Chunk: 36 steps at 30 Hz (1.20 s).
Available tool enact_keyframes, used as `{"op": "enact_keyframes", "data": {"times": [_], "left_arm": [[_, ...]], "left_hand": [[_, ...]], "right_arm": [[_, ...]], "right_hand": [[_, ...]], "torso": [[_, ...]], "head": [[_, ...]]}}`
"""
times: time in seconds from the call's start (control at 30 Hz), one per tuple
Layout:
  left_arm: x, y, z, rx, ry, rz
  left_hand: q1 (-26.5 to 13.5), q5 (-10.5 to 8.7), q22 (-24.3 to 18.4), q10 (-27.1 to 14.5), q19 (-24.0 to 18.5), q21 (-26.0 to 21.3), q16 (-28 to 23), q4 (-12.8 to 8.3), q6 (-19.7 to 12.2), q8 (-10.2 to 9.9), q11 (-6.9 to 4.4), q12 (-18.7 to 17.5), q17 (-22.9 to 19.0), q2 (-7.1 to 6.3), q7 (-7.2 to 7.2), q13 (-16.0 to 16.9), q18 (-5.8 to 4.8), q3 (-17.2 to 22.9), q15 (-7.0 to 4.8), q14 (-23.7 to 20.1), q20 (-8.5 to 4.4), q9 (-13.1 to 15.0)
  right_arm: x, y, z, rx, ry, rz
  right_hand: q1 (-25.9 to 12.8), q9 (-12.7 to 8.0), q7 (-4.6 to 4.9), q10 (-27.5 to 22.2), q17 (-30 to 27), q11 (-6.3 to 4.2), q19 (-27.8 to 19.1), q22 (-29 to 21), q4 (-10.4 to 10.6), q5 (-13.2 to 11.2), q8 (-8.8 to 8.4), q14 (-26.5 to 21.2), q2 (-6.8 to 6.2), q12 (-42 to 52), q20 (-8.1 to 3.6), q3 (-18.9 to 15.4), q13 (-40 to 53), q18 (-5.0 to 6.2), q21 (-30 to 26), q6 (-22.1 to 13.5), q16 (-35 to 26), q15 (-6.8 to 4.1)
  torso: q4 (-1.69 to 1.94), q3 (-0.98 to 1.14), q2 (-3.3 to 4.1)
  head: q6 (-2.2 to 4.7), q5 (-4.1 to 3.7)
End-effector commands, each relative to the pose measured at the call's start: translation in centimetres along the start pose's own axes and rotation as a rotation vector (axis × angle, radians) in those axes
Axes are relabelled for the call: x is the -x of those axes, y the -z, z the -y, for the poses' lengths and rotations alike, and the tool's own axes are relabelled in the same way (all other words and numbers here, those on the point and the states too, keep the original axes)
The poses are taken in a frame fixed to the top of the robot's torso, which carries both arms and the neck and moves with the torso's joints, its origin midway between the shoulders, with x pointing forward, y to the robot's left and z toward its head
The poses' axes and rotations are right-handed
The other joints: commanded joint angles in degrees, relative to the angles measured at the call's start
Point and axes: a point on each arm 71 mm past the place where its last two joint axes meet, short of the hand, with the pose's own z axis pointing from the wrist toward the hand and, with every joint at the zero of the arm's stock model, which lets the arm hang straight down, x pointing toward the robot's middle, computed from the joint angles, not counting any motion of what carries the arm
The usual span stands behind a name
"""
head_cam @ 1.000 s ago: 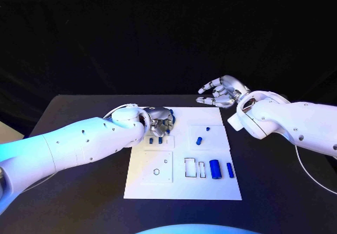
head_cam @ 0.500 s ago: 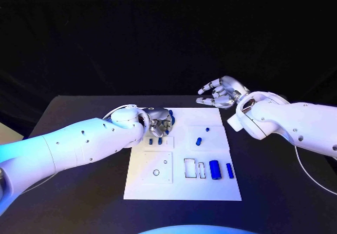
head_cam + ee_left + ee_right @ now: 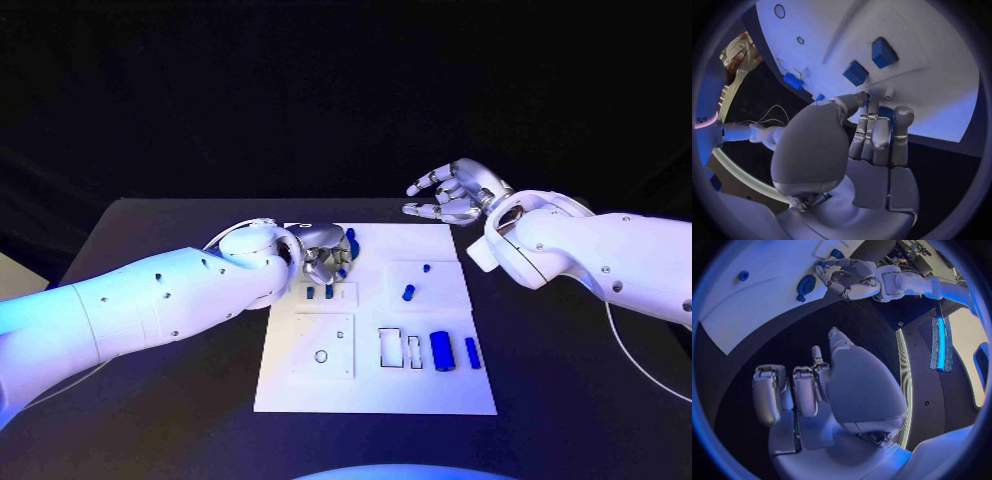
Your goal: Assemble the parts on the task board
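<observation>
The white task board (image 3: 375,390) lies mid-table. My left hand (image 3: 326,256) hovers over its far left corner, fingers curled round a blue part (image 3: 351,240) that they mostly hide; blue shows between the fingers (image 3: 886,113) of this hand (image 3: 861,145). Just beside the hand two small blue pieces (image 3: 310,293) (image 3: 329,292) stand in the board, also visible as blocks (image 3: 882,52) (image 3: 856,73). My right hand (image 3: 454,192) is raised beyond the board's far right corner, its fingers (image 3: 807,390) apart and holding nothing.
More blue parts lie on the board: a short one (image 3: 408,292), a tiny one (image 3: 427,267), a thick cylinder (image 3: 441,350) and a slim one (image 3: 472,350). Rectangular slots (image 3: 389,345) and a ring mark (image 3: 320,355) sit nearer me. Black table (image 3: 173,330) surrounds the board.
My left hand has hardly shifted, still curled round the blue part. The right hand has barely moved.
</observation>
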Motion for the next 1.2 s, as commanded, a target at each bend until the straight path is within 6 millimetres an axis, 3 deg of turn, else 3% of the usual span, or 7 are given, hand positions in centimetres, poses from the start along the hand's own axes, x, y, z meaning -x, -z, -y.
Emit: {"op": "enact_keyframes", "data": {"times": [0.03, 0.43, 0.5, 0.8, 1.2], "left_arm": [[0.3, 0.4, 0.3, -0.022, 0.047, 0.007], [1.8, 2.8, -1.5, 0.026, 0.111, 0.024], [1.9, 3.1, -2.1, 0.042, 0.113, 0.022], [2.1, 3.1, -3.4, 0.081, 0.098, 0.021], [1.9, 2.6, -3.5, 0.087, 0.084, 0.014]], "left_hand": [[-0.68, 0.02, 0.14, 0.55, 0.25, 0.19, 0.32, 0.25, 0.48, -0.44, -0.06, -0.36, 0.18, -0.12, -0.01, -0.07, -0.85, -0.09, -0.07, 0.45, 0.33, 0.23], [-2.69, 0.02, 0.06, 1.12, 0.43, -0.10, 0.44, 0.99, 0.79, -0.92, -0.08, -1.56, 0.14, -0.94, -0.26, -0.26, -0.87, -0.51, -0.05, 0.59, 0.43, 0.47], [-2.71, 0.02, 0.08, 1.20, 0.46, -0.11, 0.44, 0.99, 0.88, -0.90, -0.12, -1.60, 0.12, -0.94, -0.30, -0.25, -0.88, -0.49, -0.06, 0.59, 0.44, 0.50], [-2.63, 0.03, 0.08, 1.41, 0.51, -0.14, 0.43, 0.91, 1.05, -0.91, -0.21, -1.71, 0.05, -0.84, -0.38, -0.25, -0.87, -0.34, -0.12, 0.57, 0.42, 0.57], [-2.39, 0.03, 0.02, 1.62, 0.53, -0.21, 0.43, 0.69, 1.20, -0.96, -0.29, -1.88, -0.03, -0.76, -0.42, -0.24, -0.85, -0.13, -0.20, 0.56, 0.37, 0.65]], "right_arm": [[-0.1, 0.0, -0.1, 0.013, 0.007, -0.005], [0.1, 0.1, 0.1, 0.006, 0.009, -0.003], [0.1, 0.1, 0.1, 0.005, 0.009, -0.003], [0.2, 0.1, 0.1, 0.004, 0.010, -0.003], [0.1, 0.1, 0.1, 0.005, 0.010, -0.003]], "right_hand": [[-0.27, -0.08, 0.15, -0.19, 8.86, -0.12, 3.87, 11.93, 0.17, 0.35, 0.26, 4.39, 0.31, -0.25, -0.06, 0.06, 6.42, 0.41, -0.19, -0.35, -0.35, 0.10], [-0.27, -0.08, 0.15, -0.19, 8.86, -0.12, 3.87, 11.93, 0.17, 0.35, 0.26, 4.39, 0.31, -0.25, -0.06, 0.06, 6.42, 0.41, -0.19, -0.35, -0.35, 0.10], [-0.27, -0.08, 0.15, -0.19, 8.86, -0.12, 3.87, 11.93, 0.17, 0.35, 0.26, 4.39, 0.31, -0.25, -0.06, 0.06, 6.42, 0.41, -0.19, -0.35, -0.35, 0.10], [-0.27, -0.08, 0.15, -0.19, 8.86, -0.12, 3.87, 11.93, 0.17, 0.35, 0.26, 4.39, 0.31, -0.25, -0.06, 0.06, 6.42, 0.41, -0.19, -0.35, -0.35, 0.10], [-0.27, -0.08, 0.15, -0.19, 8.86, -0.12, 3.87, 11.93, 0.17, 0.35, 0.26, 4.39, 0.31, -0.25, -0.06, 0.06, 6.42, 0.41, -0.19, -0.35, -0.35, 0.10]], "torso": [[0.10, -0.03, -0.09], [0.33, -0.05, -0.11], [0.24, -0.01, -0.02], [0.10, -0.05, 0.08], [0.05, 0.02, 0.07]], "head": [[0.04, 0.05], [0.12, 0.19], [0.17, 0.32], [0.10, 0.61], [-0.01, 0.64]]}}
